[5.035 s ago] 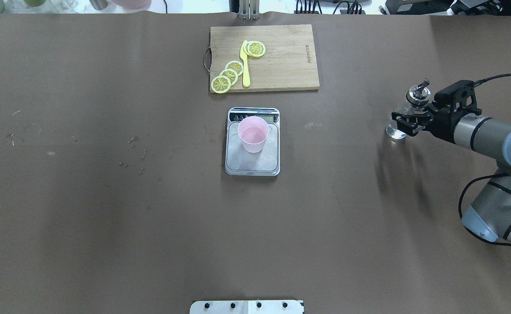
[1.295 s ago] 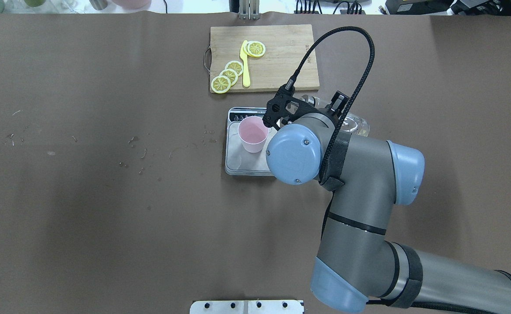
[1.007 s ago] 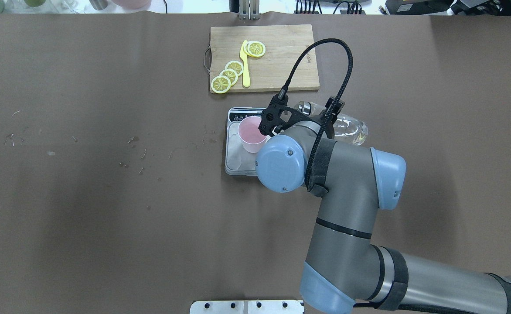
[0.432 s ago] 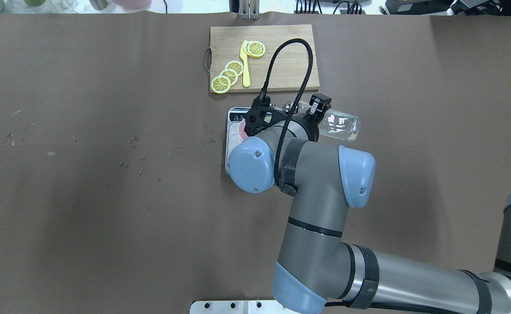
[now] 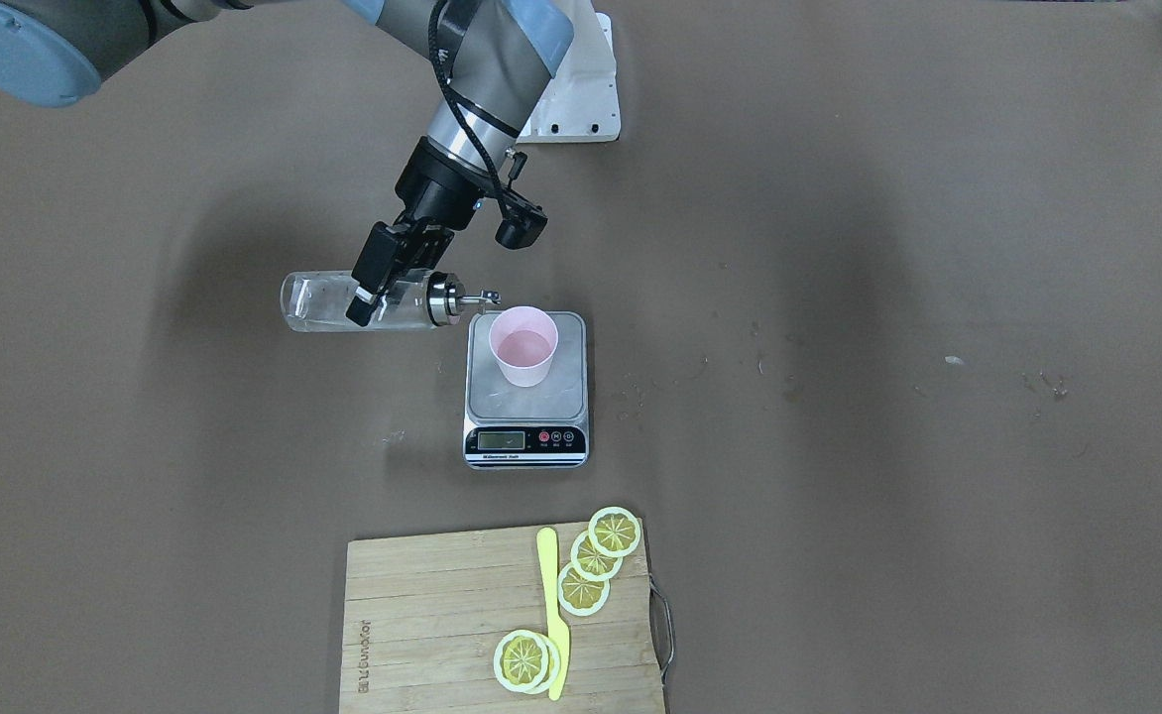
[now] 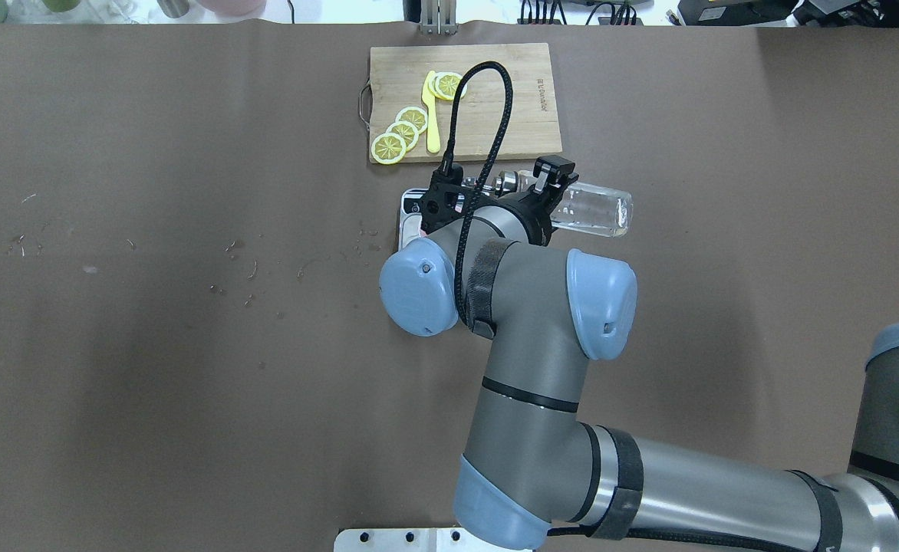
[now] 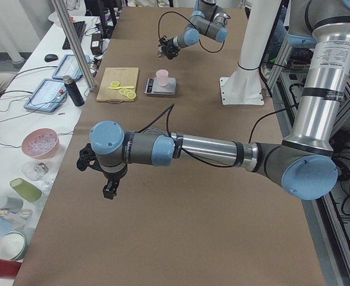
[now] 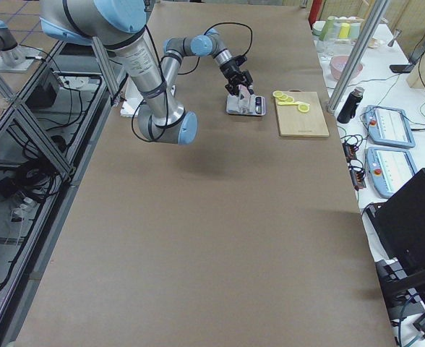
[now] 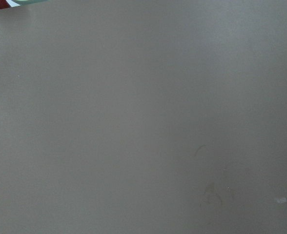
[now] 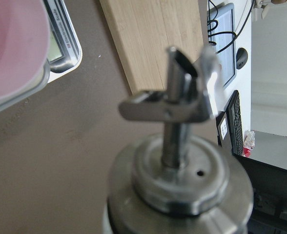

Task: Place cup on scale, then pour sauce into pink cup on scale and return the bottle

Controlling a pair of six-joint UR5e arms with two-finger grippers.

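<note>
The pink cup (image 5: 523,347) stands upright on the scale's steel platform (image 5: 526,405). My right gripper (image 5: 368,293) is shut on the clear glass bottle (image 5: 318,302) and holds it lying level above the table beside the scale. Its metal spout (image 5: 477,296) points at the cup and ends at the cup's rim. The overhead view shows the bottle's base (image 6: 595,211); my arm hides the cup there. The right wrist view shows the spout (image 10: 180,83), the steel collar (image 10: 177,183) and the cup's edge (image 10: 11,44). My left gripper (image 7: 108,179) shows only in the exterior left view, empty, so I cannot tell whether it is open or closed.
A wooden cutting board (image 5: 442,615) with lemon slices (image 5: 596,560) and a yellow knife (image 5: 551,615) lies just beyond the scale's display (image 5: 502,439). My left arm hangs over bare table far from the scale. Cups and bowls (image 7: 39,143) stand on a side bench.
My right arm carried the bottle from the table's right side to the scale and tipped it level. In the last second it shifted left and now covers the cup from above.
</note>
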